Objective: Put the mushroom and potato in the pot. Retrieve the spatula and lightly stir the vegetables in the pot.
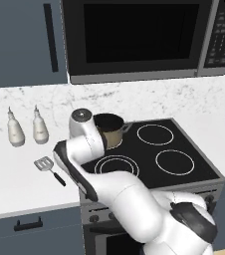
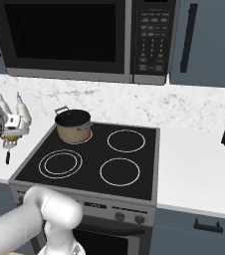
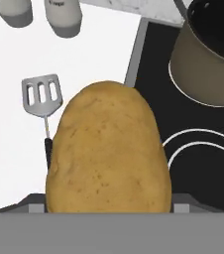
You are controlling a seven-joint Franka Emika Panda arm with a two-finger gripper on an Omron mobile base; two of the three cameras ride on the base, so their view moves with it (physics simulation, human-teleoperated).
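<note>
Tool [image 2: 11, 141] is clamped on the potato [image 3: 108, 151], jaws spread wide round it; in the hand view the potato sits right up against the lens, w/ the fingertips hidden behind it. In the right base view the tool hangs at the left edge, above the bench [image 2: 194, 164] just left of the stove [image 2: 92, 162], a bit of tan potato showing under the hand.

Left of the potato in the hand view: spatula [image 3: 42, 94] flat on the white bench, slotted silver head toward the bottles, black handle running back under the potato. In the left base view the spatula [image 1: 49, 168] lies beside the stove's left edge, near the arm's elbow.

Pot [image 3: 208, 64] stands on the stove's rear-left burner, upright, dark inside; apart from the potato, up and right of it in the hand view. Left base view shows the pot [image 1: 109, 129] partly behind the arm; contents can't be told.

Two white bottles [image 1: 16, 129] stand side by side on the bench at the back wall, left of the stove. Microwave [image 2: 69, 40] hangs above.
</note>
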